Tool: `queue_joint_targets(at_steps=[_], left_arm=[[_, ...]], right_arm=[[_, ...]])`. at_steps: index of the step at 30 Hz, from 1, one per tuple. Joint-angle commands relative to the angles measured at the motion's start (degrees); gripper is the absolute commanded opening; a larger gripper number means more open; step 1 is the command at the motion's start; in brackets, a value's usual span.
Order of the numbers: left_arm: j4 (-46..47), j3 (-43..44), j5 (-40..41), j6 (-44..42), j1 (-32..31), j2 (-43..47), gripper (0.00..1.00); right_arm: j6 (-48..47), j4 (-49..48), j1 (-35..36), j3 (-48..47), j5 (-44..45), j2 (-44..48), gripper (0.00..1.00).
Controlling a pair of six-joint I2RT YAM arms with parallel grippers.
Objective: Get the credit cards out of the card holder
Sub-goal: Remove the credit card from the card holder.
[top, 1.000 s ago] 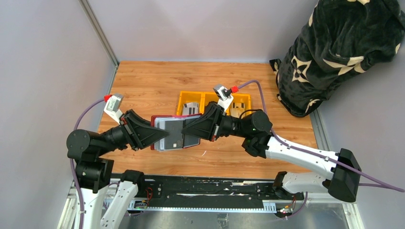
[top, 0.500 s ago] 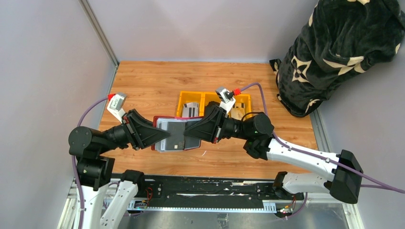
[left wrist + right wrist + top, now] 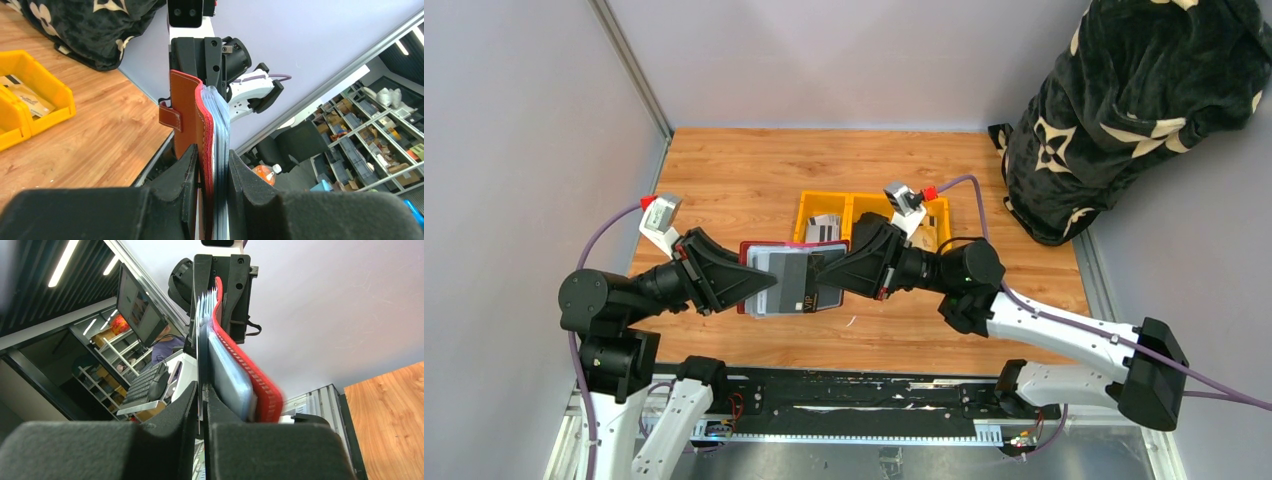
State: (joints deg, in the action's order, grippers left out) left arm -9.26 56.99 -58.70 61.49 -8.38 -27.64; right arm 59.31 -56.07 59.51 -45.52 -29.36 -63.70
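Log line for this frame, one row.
left jaws: shut on card holder | right jaws: shut on credit card in holder | yellow bin: cards inside

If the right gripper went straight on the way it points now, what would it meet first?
Probably the card holder: the right gripper points left at it, shut on a dark credit card in its sleeves. Right behind is the left gripper, clamped on the holder's opposite edge.
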Motion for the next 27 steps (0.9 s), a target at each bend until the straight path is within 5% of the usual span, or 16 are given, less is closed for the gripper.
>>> queue_joint_targets(at_steps=[1, 4, 9, 14, 19, 27], left_arm=[[-0.6, 1.6, 1.8, -1.4, 0.0, 0.7, 0.0], [-1.8, 1.9, 3.0, -2.3, 0.0, 0.6, 0.0], [-1.8, 1.7, 2.7, -2.2, 0.0, 0.6, 0.0], [-2.1, 1.7, 2.5, -2.7, 0.0, 0.7, 0.0], [-2.6, 1.8, 2.7, -3.5, 0.0, 0.7, 0.0], [-4.1, 2.8, 3.4, -5.8, 0.0, 0.3, 0.0]], right_arm=[[0.1, -2.9, 1.0, -2.2, -1.5, -2.0, 0.2], [0.4, -4.0, 1.4, -2.4, -1.4, -2.8, 0.32], [0.5, -4.4, 1.7, -3.3, -1.6, -3.8, 0.38], [1.1, -4.0, 0.8, -3.2, -2.1, -3.1, 0.02], [-1.9, 2.4, -2.2, -0.9, -1.3, 2.8, 0.0], [-7.6, 26.0, -14.1, -0.3, -2.3, 16.2, 0.0]])
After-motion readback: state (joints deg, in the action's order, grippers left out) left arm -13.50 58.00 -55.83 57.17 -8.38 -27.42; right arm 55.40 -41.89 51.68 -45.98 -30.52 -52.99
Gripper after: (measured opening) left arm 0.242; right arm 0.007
